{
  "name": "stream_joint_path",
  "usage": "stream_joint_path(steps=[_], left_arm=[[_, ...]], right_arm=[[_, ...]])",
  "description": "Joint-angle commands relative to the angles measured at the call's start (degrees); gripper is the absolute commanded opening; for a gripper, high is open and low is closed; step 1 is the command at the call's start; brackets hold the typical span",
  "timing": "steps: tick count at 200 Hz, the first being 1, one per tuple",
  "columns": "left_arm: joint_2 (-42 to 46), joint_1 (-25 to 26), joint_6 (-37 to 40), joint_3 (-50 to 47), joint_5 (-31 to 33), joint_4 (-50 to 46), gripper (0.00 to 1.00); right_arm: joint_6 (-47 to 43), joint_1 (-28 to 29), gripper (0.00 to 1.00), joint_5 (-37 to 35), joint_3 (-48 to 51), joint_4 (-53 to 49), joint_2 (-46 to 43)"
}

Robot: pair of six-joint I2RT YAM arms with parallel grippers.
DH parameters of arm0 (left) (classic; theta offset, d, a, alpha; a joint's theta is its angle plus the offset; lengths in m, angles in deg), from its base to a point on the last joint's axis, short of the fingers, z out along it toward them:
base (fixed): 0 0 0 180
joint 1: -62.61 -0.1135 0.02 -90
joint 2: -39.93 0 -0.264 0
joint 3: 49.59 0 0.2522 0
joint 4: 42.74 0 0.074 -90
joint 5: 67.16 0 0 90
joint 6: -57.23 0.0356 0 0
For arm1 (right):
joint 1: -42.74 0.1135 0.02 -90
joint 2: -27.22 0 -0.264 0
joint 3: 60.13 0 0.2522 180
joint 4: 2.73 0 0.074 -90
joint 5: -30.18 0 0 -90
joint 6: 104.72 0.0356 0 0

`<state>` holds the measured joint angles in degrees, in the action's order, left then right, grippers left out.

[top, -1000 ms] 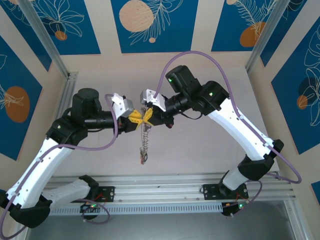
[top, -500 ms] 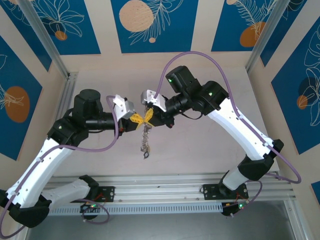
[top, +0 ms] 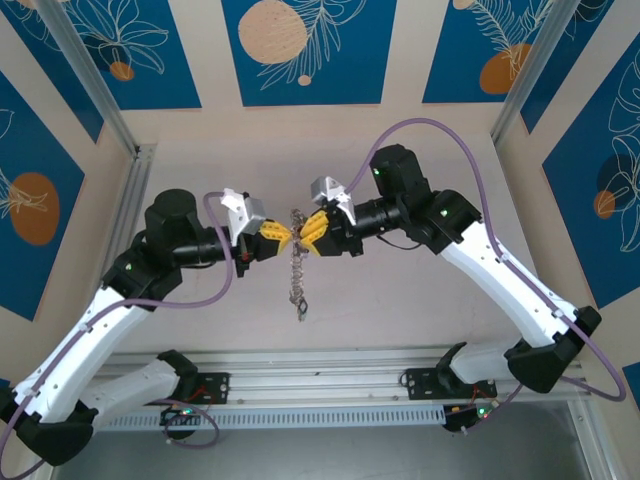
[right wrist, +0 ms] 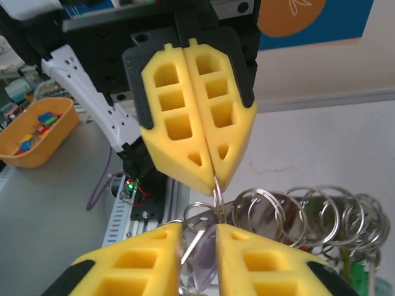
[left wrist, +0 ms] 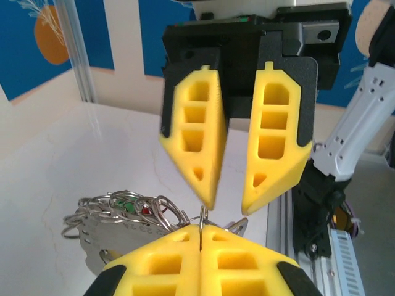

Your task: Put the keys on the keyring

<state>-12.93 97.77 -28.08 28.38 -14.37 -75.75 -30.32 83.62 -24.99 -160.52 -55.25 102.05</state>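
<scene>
Here, left end effector [top: 287, 236] clamped on keyring [top: 296, 266], right end effector [top: 305, 231] apart, pale key [right wrist: 199, 248] between.

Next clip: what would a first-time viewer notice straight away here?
Two yellow foam claws face each other tip to tip over the pale table. The left claw is shut on a chain of silver metal rings that trails from it. The right claw stands parted, with a pale lilac key between its fingers.
</scene>
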Motion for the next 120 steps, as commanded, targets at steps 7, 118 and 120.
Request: stream_joint_path(steps=[7,118,120], left_arm=[[2.33,0.42,-6.48,-2.6,-2.69,14.62,0.0],[2.75,0.38,-17.78,-9.6,-8.2,32.51,0.0],[2.76,0.38,-17.85,-9.71,-8.29,32.69,0.0]], right_arm=[[3.12,-0.73,0.19,5.08,2.05,5.65,-2.37],[4.08,-1.34,0.17,7.19,6.14,12.35,-4.68],[4.08,-1.29,0.18,7.08,6.24,12.43,-4.75]])
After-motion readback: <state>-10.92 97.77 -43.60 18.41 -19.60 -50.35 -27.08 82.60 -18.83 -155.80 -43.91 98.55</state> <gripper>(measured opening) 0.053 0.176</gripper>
